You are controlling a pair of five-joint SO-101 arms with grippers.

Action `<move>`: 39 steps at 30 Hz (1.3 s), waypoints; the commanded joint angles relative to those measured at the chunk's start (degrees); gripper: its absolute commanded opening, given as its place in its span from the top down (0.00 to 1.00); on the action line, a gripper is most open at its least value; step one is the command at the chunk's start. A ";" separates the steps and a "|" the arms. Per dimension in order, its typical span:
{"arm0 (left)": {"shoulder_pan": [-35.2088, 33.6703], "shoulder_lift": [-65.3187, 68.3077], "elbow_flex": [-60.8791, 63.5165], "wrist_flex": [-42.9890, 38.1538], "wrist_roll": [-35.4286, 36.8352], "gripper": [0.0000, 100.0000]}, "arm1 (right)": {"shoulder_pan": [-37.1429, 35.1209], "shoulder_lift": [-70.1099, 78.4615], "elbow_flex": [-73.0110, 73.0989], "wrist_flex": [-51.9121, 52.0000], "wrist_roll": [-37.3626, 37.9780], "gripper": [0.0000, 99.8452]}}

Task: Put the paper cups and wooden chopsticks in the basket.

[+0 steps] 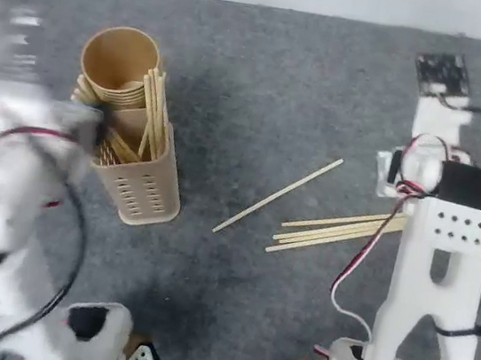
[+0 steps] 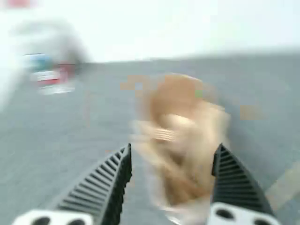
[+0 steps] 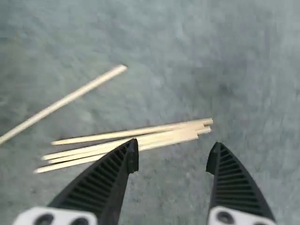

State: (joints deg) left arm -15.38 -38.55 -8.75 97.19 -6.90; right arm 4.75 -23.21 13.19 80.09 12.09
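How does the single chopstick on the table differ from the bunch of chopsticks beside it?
The single chopstick lies alone; the bunch is several sticks close together. The single chopstick slants steeply in the high view; the bunch lies nearer to level. The single chopstick is closer to the basket; the bunch ends by the right arm. Both lie flat on the table, outside the basket.

Bare carpet [image 1: 260, 102] lies between basket [image 1: 141, 186] and loose chopsticks [image 1: 337, 229]; paper cups [image 1: 118, 60] crowd the basket's mouth.
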 commanded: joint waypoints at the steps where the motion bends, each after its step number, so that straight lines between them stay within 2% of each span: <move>1: 22.77 6.86 -1.19 3.52 -2.90 0.74 | 8.04 -1.89 9.67 -9.01 -0.26 0.76; 3: 28.31 11.69 -0.92 3.52 -5.19 0.74 | 11.47 -1.89 15.91 -14.11 -2.99 0.81; 6: 36.22 18.99 -1.19 2.99 -7.91 0.74 | 14.20 -1.89 22.68 -20.18 -3.69 0.99; 7: 38.42 21.27 -1.19 2.46 -8.44 0.74 | 14.55 -1.89 24.35 -21.49 -4.04 1.00; 8: 40.09 23.91 -1.10 1.49 -8.62 0.74 | 14.46 -1.89 25.85 -22.29 -4.13 0.97; 11: 41.76 32.88 -1.10 -2.55 -8.26 0.74 | 13.41 -1.89 29.63 -24.48 -4.13 0.99; 19: 41.41 56.09 -2.15 -13.01 -8.62 0.74 | 14.11 -1.89 39.47 -39.96 -4.13 0.99; 23: 39.82 64.18 -7.25 -16.53 -8.62 0.74 | 16.04 -1.89 40.44 -42.51 -4.66 0.99; 27: 39.74 72.70 -15.96 -13.27 -8.53 0.74 | 16.22 -1.89 40.44 -42.51 -6.86 0.99; 39: 39.38 100.84 -51.56 2.99 -8.62 0.75 | 16.04 -1.89 40.44 -42.51 -7.21 0.99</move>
State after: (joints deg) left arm 24.00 57.27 -47.08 94.99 -15.08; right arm 20.13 -23.30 53.80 38.51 5.67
